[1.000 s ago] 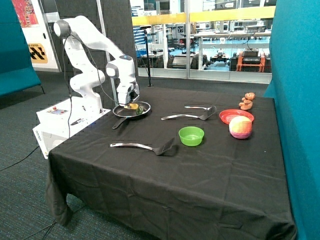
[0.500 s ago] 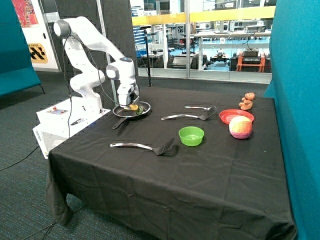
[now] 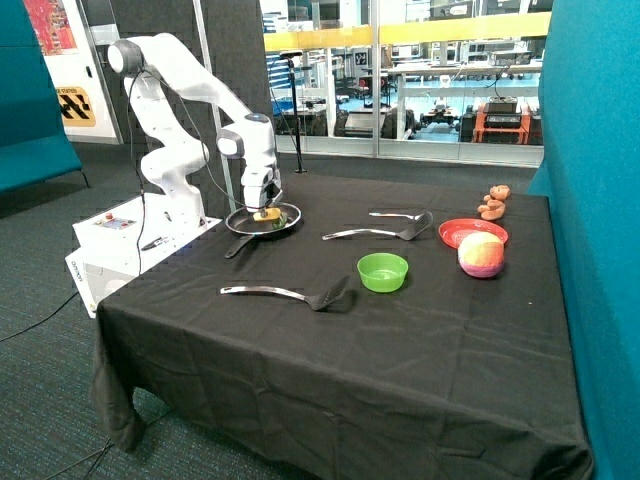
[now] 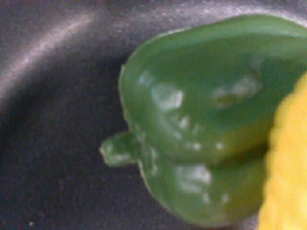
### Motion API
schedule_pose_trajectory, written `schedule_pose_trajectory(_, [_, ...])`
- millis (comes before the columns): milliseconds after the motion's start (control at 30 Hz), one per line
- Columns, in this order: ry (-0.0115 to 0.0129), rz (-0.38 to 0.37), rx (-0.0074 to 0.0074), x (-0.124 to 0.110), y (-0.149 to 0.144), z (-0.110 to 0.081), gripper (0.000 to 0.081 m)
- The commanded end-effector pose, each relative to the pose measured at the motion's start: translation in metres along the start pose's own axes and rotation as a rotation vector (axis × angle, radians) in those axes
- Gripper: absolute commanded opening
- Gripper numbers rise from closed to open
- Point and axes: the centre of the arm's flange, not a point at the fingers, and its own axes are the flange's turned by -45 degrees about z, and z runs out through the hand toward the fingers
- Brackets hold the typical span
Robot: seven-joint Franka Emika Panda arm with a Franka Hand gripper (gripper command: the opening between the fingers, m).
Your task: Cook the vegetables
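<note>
The green vegetable lies in the pan, the yellow one is between the pincer's fingers

Nearest the outside camera on the black-clothed surface [image 3: 330, 380] lies a long metal-handled spatula with a dark head [image 3: 290, 294]. Just beyond it stands a small bright green plastic bowl [image 3: 383, 271]. Off to the side near the teal wall, a large round pink-and-yellow toy fruit [image 3: 481, 254] sits touching the rim of a flat red plate [image 3: 462, 228]. Between the bowl and the plate, a little farther back, two more metal utensils with dark heads [image 3: 385, 226] lie side by side. At the far corner rest small brown toy pieces [image 3: 493, 202].

On the robot's side of the surface, the round dark frying pan [image 3: 238, 222] holds the stubby dark green pepper-like toy vegetable [image 3: 277, 223], with the oblong yellow toy vegetable just above. The white arm's pincer [image 3: 262, 199] has the yellow one between its fingers; I cannot tell how its fingers stand. The wrist view fills with the green pepper [image 4: 201, 124], stem out, lying on the pan floor beside the yellow piece [image 4: 288, 167]
</note>
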Motion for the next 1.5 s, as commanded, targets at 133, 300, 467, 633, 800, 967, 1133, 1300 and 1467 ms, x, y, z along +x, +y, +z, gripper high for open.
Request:
schedule_pose_trajectory(133, [-0.0029, -0.022, 0.0021, 0.001, -0.007, 0.0, 0.0808])
schedule_pose_trajectory(300, [-0.0029, -0.024, 0.0021, 0.002, -0.007, -0.002, 0.0808])
schedule_pose_trajectory(467, [-0.0028, -0.027, 0.0021, 0.004, -0.003, -0.016, 0.0808])
schedule_pose_trajectory(633, [-0.0028, -0.029, 0.0021, 0.005, 0.0, -0.024, 0.0779])
schedule_pose_trajectory(800, [-0.0028, -0.036, 0.0021, 0.005, 0.002, -0.03, 0.0743])
schedule_pose_trajectory(967, [-0.0028, -0.04, 0.0021, 0.005, 0.004, -0.036, 0.0709])
schedule_pose_trajectory(1133, [-0.0028, -0.052, 0.0021, 0.004, 0.003, -0.047, 0.064])
schedule_pose_trajectory(1300, [-0.0028, -0.078, 0.0022, 0.006, 0.0, -0.055, 0.0588])
schedule_pose_trajectory(1467, [-0.0028, -0.103, 0.0022, 0.008, -0.003, -0.061, 0.0565])
